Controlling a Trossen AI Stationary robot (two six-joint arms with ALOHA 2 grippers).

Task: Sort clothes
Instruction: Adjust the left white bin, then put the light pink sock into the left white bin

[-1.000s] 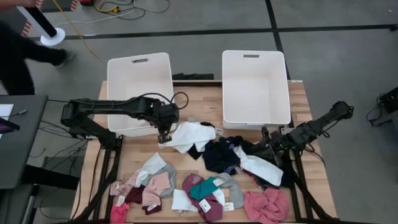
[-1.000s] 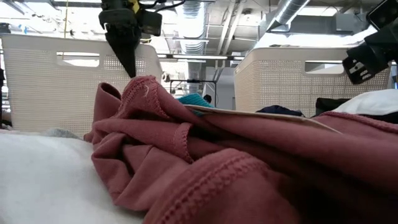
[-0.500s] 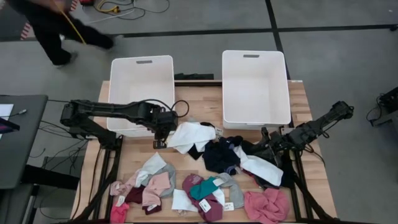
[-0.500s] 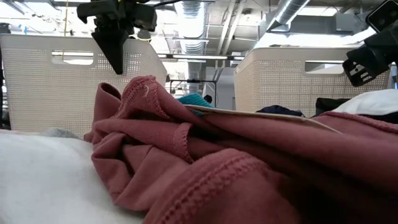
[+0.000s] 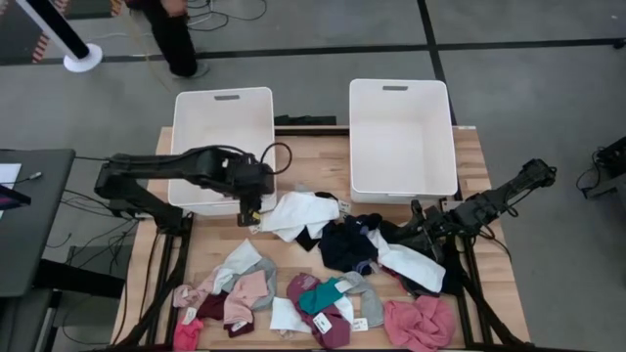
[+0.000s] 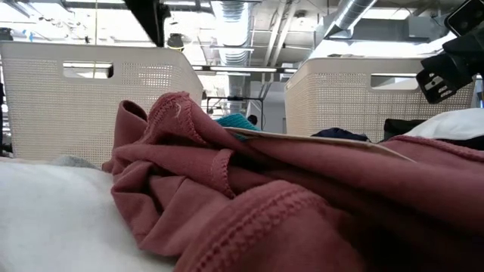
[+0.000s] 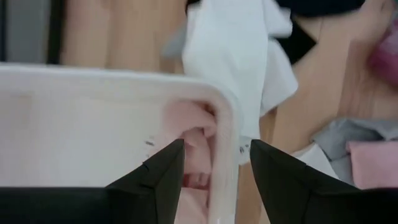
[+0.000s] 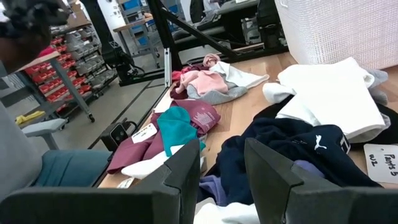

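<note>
The clothes lie spread over the near half of the wooden table (image 5: 313,166). In the high view a white garment (image 5: 298,212) sits near the middle, a black and navy heap (image 5: 347,244) just right of it, and a second white piece (image 5: 411,266) beyond that. Along the front edge run a pink and grey cluster (image 5: 230,293), a maroon and teal bundle (image 5: 323,298) with paper tags, and a pink ruffled piece (image 5: 421,323) at the right corner.

The low view gives none of that layout: a rumpled maroon garment (image 6: 249,204) fills it, with white fabric (image 6: 53,219) at its left and the two bins' walls behind.

The left gripper (image 5: 248,209) hangs over the near right corner of the left white bin (image 5: 220,122). Only its wrist view shows its dark fingers (image 7: 158,174) spread apart astride the bin's rim (image 7: 224,143), holding nothing, with something pale pink, possibly a garment, blurred just inside the wall (image 7: 193,134).

The right gripper (image 5: 419,227) is held still above the table near its right edge beside the dark heap, in front of the right white bin (image 5: 401,132). Its wrist view shows the fingers (image 8: 186,168) parted and empty above a navy garment (image 8: 280,146), with a teal sock (image 8: 177,127) farther off.
</note>
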